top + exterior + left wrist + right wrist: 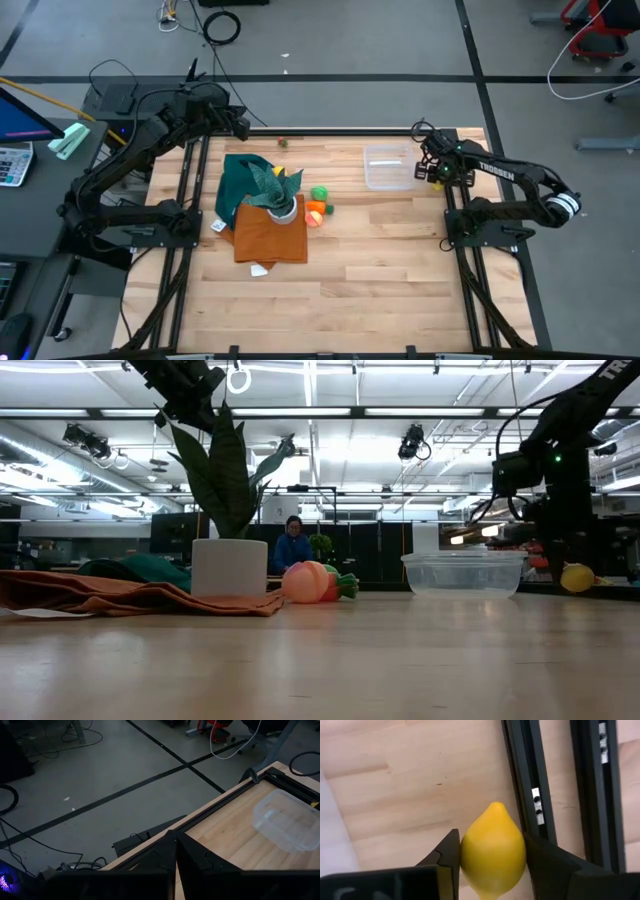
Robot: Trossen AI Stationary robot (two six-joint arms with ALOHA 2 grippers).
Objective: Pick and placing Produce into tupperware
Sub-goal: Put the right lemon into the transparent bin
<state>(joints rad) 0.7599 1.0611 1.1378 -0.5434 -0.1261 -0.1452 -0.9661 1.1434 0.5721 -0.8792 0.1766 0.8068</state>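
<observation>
wooden planks form the table [380, 250], framed by black rails, on a grey floor crossed with dark tape lines and loose cables. beyond it stretches a wide workshop under strip lights, where a person [292, 550] sits. left gripper [175, 865] hangs past the far left corner, fingers pressed together. orange cloth [270, 235], potted plant [275, 190], then small toy fruits [318, 205] sit mid-table. clear container [390, 167] lies far right. right gripper [492, 852] beside it pinches a yellow lemon [492, 850] by the rail.
</observation>
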